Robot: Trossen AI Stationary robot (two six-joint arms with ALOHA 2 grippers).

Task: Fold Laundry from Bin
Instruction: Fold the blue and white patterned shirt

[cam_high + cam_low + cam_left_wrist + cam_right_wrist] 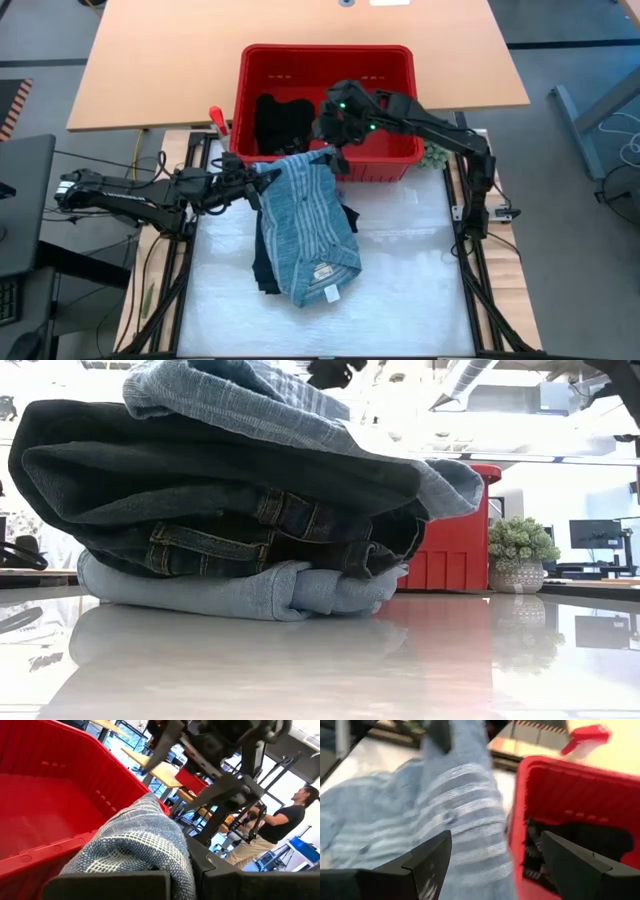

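Folded denim (pixel 240 530) is sitting mid-frame on the table — the striped shirt (pixel 305 225) draping over it, unfolded. The left gripper (pixel 262 182) is clamping its corner; the right gripper (pixel 335 150) is standing apart. Black garments (pixel 280 120) are waiting in the bin (pixel 325 60), upper centre.

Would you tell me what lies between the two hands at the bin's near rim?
In the high view, the striped garment spans it: the left hand pinches one corner, and the cloth runs along the red bin rim to the open right hand.

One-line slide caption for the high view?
Left gripper shut on striped shirt draped over dark garments; right gripper open by red bin.
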